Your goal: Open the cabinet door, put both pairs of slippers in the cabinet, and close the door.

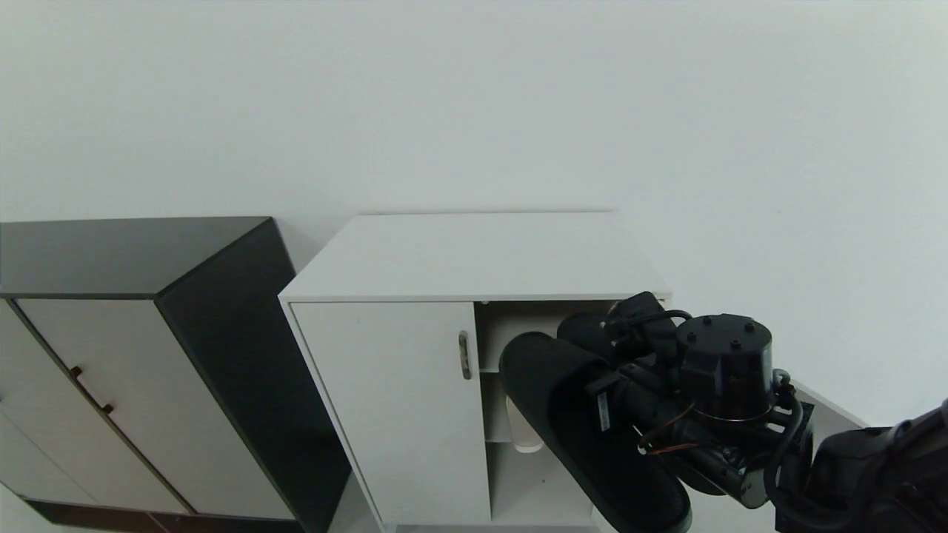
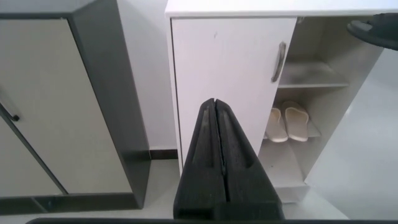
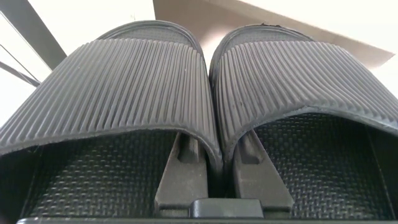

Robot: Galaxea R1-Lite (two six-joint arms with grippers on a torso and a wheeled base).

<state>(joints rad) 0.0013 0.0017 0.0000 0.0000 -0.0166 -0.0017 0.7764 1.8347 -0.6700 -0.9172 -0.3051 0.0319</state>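
While the right gripper (image 3: 217,171) clasps the black slippers (image 1: 585,429) before the open side of the cabinet (image 1: 474,255), the white slippers (image 2: 287,121) lie on a shelf inside; the left gripper (image 2: 215,109) is clenched, empty.

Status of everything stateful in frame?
White cabinet: right side open
Left door: shut
White slippers: on a shelf inside
Black slippers: held by right gripper, outside the cabinet
Left gripper: fingers shut, empty
Dark cabinet: doors shut
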